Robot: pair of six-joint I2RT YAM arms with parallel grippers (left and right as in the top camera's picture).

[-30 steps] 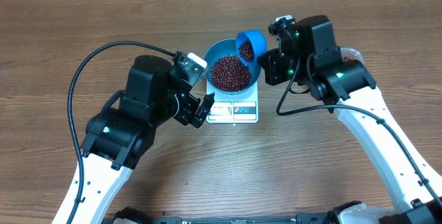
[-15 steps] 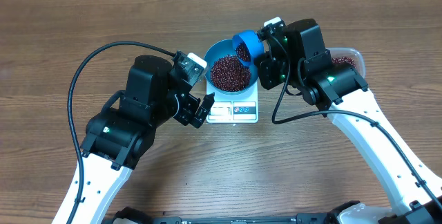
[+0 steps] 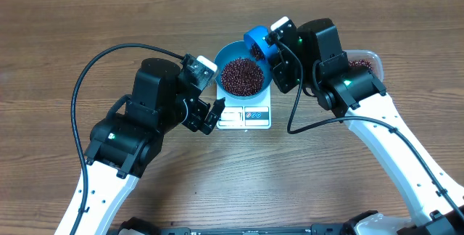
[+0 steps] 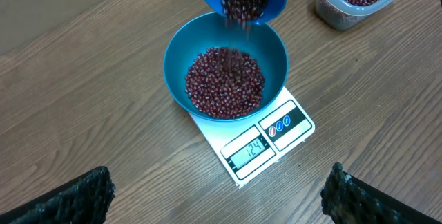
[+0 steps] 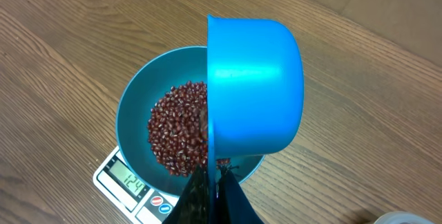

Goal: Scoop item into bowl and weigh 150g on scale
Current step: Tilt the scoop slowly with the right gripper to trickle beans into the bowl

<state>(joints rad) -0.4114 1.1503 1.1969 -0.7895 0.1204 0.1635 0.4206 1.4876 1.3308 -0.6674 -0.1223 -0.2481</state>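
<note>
Tipping the scoop [image 5: 255,86] with my right gripper [image 5: 213,182] clamped on its handle, beans [image 4: 224,82] trickling into the bowl [image 4: 176,51] on the scale [image 4: 266,141]. Display reads 124, so I'd pour in small shakes and level off early. Left gripper [image 3: 212,112] spread wide, empty, beside the scale.

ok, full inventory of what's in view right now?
beans: many, dark red-brown, mostly in bowl; some in scoop and tub
bowl: 1, blue, on scale
scale: 1, white, table centre, display shows 124
scoop: 1, blue, tipped above bowl's far rim, spilling beans
tub: 1, clear, beside right arm, holds beans
table: 1, brown wood grain
left gripper: 1, black, open, empty, near scale's left edge
right gripper: 1, black, shut on scoop handle
</note>
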